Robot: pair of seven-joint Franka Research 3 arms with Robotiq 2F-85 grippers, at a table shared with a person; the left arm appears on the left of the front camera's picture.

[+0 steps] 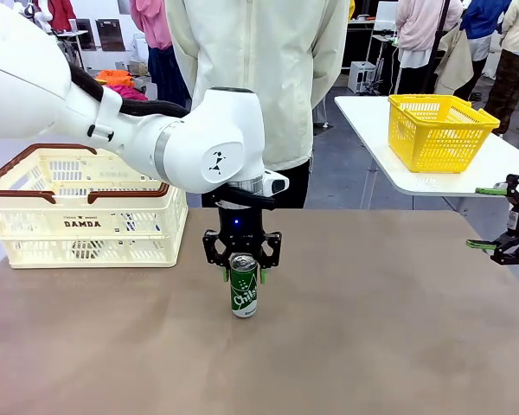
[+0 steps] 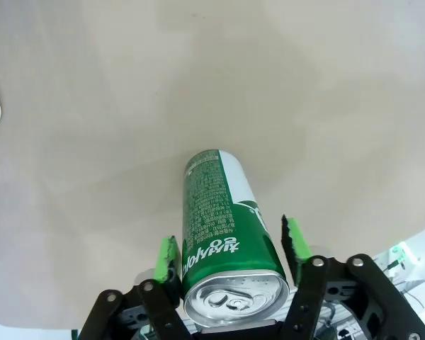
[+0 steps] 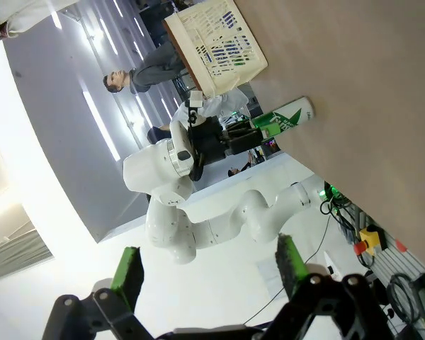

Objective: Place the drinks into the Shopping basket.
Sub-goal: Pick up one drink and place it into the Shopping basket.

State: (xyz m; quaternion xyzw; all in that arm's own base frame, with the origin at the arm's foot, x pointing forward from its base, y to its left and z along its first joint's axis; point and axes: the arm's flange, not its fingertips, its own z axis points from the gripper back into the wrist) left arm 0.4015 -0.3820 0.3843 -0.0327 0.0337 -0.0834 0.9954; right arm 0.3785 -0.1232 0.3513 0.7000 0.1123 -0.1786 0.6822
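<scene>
Our left gripper [image 1: 242,270] hangs straight down over the middle of the table [image 1: 372,328], its two fingers on either side of the upper part of the green drink can [image 1: 244,285]. In the left wrist view the green pads [image 2: 168,258] sit just beside the can's [image 2: 223,241] sides near its silver top; a thin sliver of space seems to remain on at least one side, so we cannot tell whether the gripper [image 2: 230,255] is pinching the can or merely bracketing it. The can stands upright on the table, white lettering facing us. The cream-white DAMDA shopping basket [image 1: 82,216] with brown-red handles rests on the table's left part, apart from the can. Our right gripper [image 1: 493,218] waits at the right edge, off the table surface, its fingers spread wide with nothing between them; its wrist view shows the same spread [image 3: 209,265]. A person [image 1: 259,78] in a pale jacket stands at the far side. A yellow mesh basket [image 1: 439,130] sits on a separate white table [image 1: 502,169] behind.
</scene>
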